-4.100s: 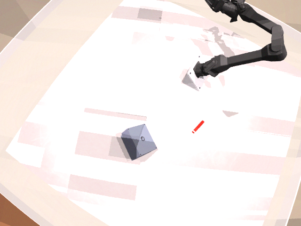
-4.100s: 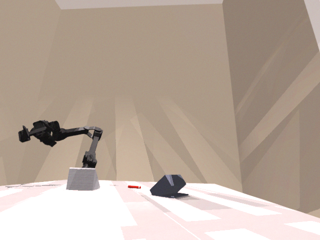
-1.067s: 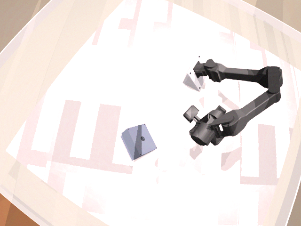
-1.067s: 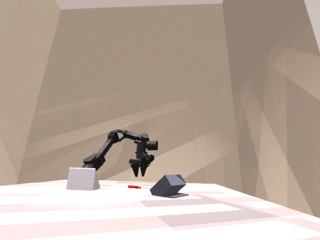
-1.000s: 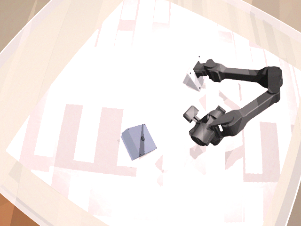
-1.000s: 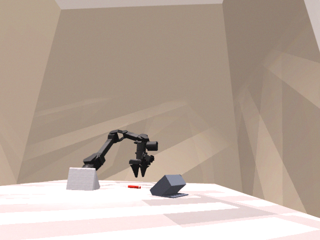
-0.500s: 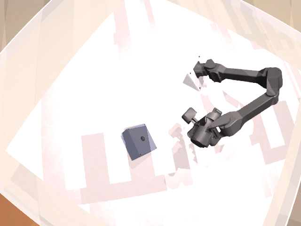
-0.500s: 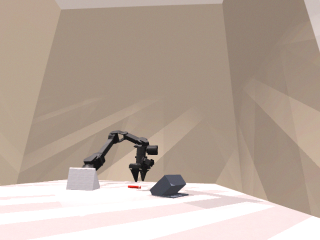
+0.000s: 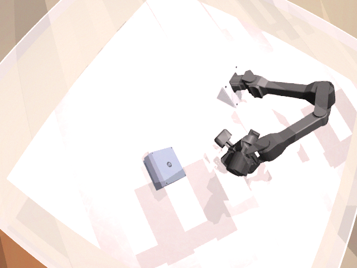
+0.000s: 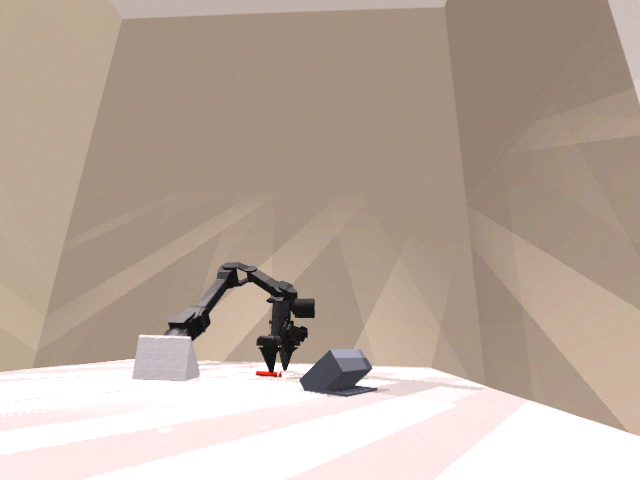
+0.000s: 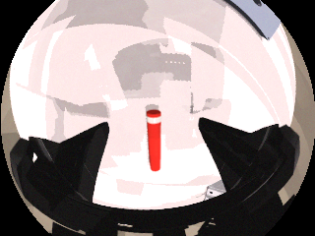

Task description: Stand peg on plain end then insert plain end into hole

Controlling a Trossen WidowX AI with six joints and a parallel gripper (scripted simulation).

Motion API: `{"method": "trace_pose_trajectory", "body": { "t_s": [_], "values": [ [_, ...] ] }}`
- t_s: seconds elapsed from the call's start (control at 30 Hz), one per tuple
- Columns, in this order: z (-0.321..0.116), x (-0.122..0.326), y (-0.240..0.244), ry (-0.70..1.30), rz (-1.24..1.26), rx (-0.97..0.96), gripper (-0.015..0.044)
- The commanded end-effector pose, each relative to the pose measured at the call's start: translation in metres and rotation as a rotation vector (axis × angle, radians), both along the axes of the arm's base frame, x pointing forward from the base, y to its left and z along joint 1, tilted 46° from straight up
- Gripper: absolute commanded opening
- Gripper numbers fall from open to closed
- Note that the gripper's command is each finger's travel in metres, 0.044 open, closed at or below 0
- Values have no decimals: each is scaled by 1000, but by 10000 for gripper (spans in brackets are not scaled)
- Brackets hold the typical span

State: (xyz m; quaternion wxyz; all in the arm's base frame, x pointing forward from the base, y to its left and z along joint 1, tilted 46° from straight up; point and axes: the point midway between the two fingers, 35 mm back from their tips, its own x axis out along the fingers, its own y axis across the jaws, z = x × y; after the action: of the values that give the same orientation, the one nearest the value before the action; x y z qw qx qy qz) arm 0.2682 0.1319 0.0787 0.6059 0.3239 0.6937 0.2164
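A red peg (image 10: pixel 267 373) (image 11: pixel 155 143) lies on its side on the table. In the wrist view its white-banded end points up the picture, away from the palm. My gripper (image 10: pixel 278 370) (image 11: pixel 154 124) is open, pointing down just above the peg, with one finger on each side of it and nothing held. In the top view the arm hides the peg. The blue-grey sloped panel (image 9: pixel 164 158) (image 10: pixel 336 369) (image 11: pixel 258 17) stands apart from the gripper; its one round hole (image 9: pixel 169 163) shows empty in the top view.
A light grey wedge-shaped block (image 9: pixel 226 96) (image 10: pixel 162 357) stands by the arm's base. In the top view the panel is left of the gripper and the block is above it. Patchy shadows cover parts of the table.
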Motion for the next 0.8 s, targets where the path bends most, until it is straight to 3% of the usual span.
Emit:
{"method": "trace_pose_trajectory", "body": {
  "t_s": [0.0,0.1,0.53,0.77],
  "values": [
    [-5,-3,5,10,-1,6,440],
    [-7,-4,7,10,-1,7,440],
    [-7,-4,7,10,-1,7,110],
    [-7,-4,7,10,-1,7,110]
  ]
}}
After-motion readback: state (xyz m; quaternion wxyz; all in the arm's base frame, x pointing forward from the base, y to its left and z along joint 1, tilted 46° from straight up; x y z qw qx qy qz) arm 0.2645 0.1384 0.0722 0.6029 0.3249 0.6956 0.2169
